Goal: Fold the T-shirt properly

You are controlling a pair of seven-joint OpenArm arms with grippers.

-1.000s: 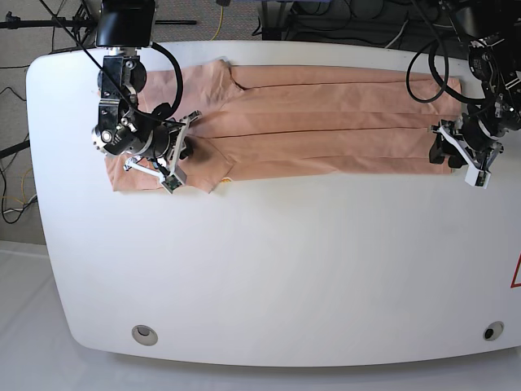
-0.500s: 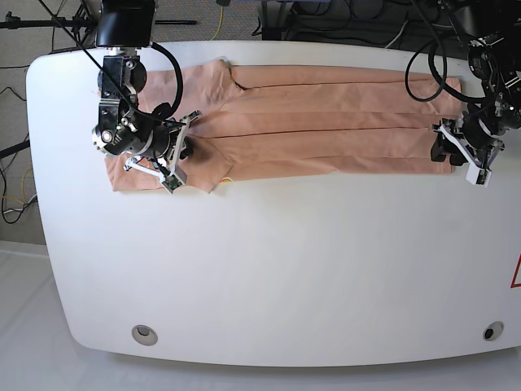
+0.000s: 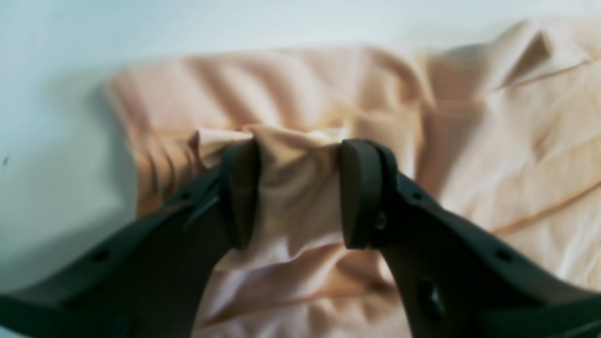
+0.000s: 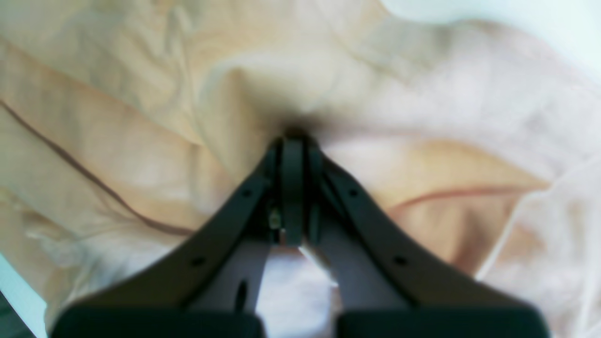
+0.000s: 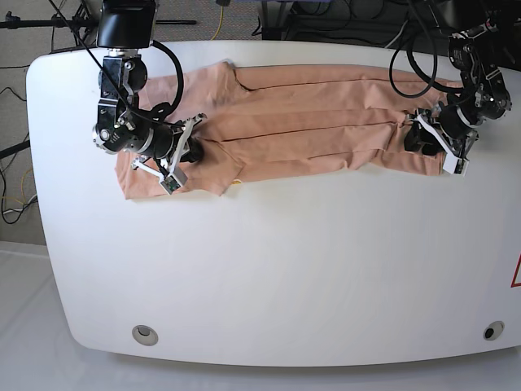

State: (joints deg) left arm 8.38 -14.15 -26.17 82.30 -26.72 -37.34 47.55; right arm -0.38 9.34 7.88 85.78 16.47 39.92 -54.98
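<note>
The peach T-shirt (image 5: 301, 122) lies in a long band, folded lengthwise, across the far part of the white table (image 5: 285, 269). At its right end my left gripper (image 5: 413, 140) stands part open around a bunched ridge of cloth. In the left wrist view that gripper (image 3: 300, 150) has the fabric (image 3: 296, 197) loose between its parted pads. Near the shirt's left end, my right gripper (image 5: 194, 151) points into the cloth. In the right wrist view its fingers (image 4: 293, 141) are pressed together, and the T-shirt (image 4: 141, 117) puckers at their tips.
Black cables (image 5: 358, 24) and stands run behind the table's far edge. Two round holes (image 5: 145, 333) (image 5: 488, 331) sit near the front edge. A red mark (image 5: 516, 273) shows at the right edge.
My left gripper has moved left, pushing the shirt's right end inward so it bunches. The shirt's left end has shifted slightly right. The right gripper's jaws have closed fully.
</note>
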